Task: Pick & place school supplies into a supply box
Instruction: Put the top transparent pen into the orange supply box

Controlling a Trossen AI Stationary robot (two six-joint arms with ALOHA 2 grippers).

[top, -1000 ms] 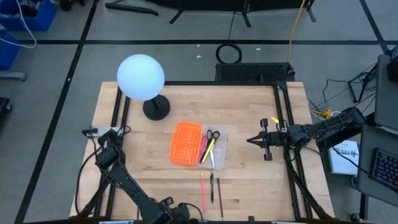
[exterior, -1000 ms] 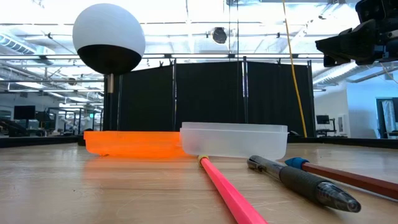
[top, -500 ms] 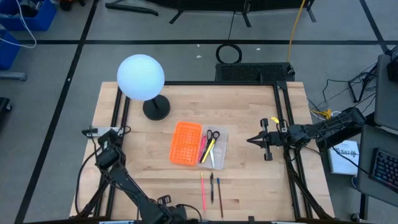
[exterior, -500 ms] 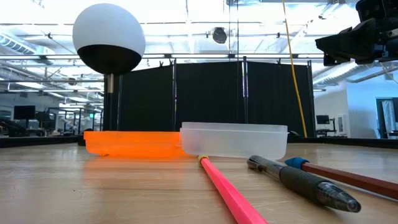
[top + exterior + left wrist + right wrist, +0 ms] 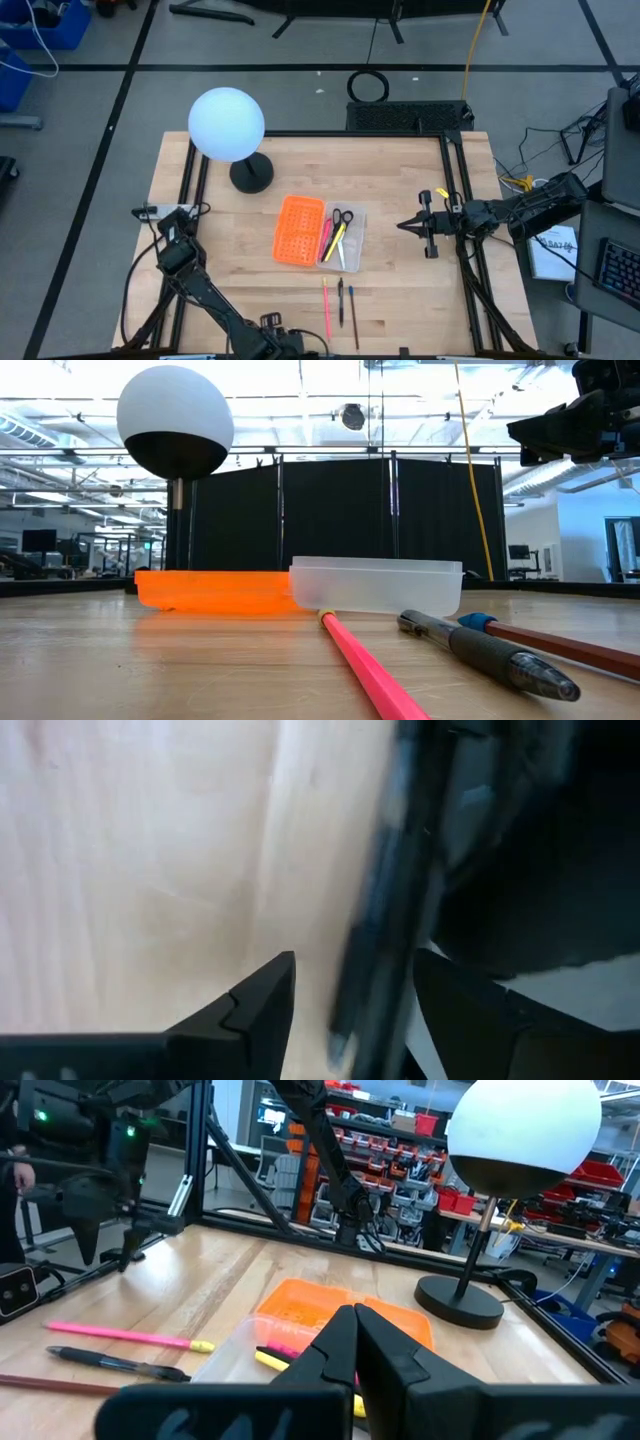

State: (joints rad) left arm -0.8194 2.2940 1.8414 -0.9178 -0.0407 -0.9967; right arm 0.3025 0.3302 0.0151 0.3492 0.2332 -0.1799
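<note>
The supply box lies mid-table, its orange half (image 5: 300, 230) on the left and its clear tray (image 5: 343, 238) on the right. The tray holds black-handled scissors (image 5: 342, 216) and yellow and pink pens (image 5: 332, 240). Near the table's near edge a pink pencil (image 5: 325, 308), a black pen (image 5: 340, 302) and a brown pencil (image 5: 353, 316) lie side by side. My right gripper (image 5: 404, 226) is shut, in the air right of the box. My left gripper (image 5: 355, 990) is open at the near edge, with a blurred dark bar (image 5: 385, 920) between its fingers.
A white globe lamp (image 5: 227, 125) stands on its black base (image 5: 250, 175) at the far left of the table. Black frame rails (image 5: 455, 190) run along the table's sides. Bare wood lies between the box and my right gripper.
</note>
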